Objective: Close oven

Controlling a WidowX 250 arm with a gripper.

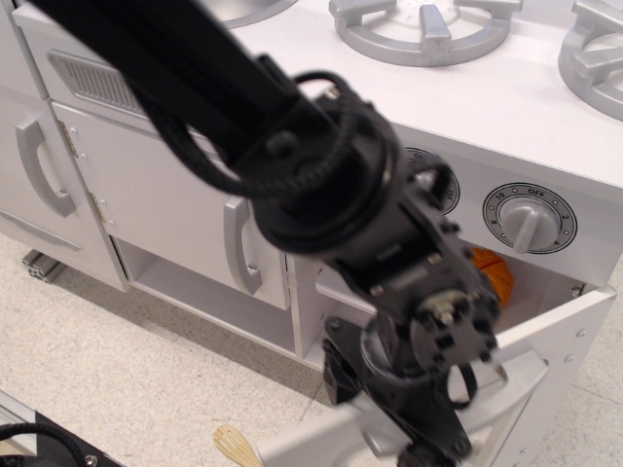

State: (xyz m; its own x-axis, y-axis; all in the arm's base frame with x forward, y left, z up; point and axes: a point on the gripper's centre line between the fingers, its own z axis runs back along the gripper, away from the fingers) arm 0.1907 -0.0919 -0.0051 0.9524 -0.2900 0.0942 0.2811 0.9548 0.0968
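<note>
The claw (pixel 414 428) hangs low at the bottom of the picture, at the end of a thick black arm (pixel 243 117) wrapped in cables. The claw is dark and partly cut off by the bottom edge, so you cannot tell how wide it is open or if it is holding anything.

Right under and around the claw is the oven door (pixel 545 341). The door is white and hangs open, swung out sideways on its right edge. Its wide grey handle (pixel 511 375) sits just to the right of the claw, very close to it, but you cannot tell if they touch.

Up and to the right of the claw, behind the open door, is the inside of the oven. An orange ball-like toy (pixel 492 274) peeks out there. Above that is a grey dial knob (pixel 529 219), and another knob (pixel 433 180) is half hidden by the arm.

To the left of the claw is a white cabinet door (pixel 165 209) with a tall grey handle (pixel 238 245). Down to the left, on the speckled floor (pixel 127 370), lies a small wooden tool (pixel 237 448).

Far above the claw, on top of the toy kitchen, sit grey burner rings (pixel 423 29).
</note>
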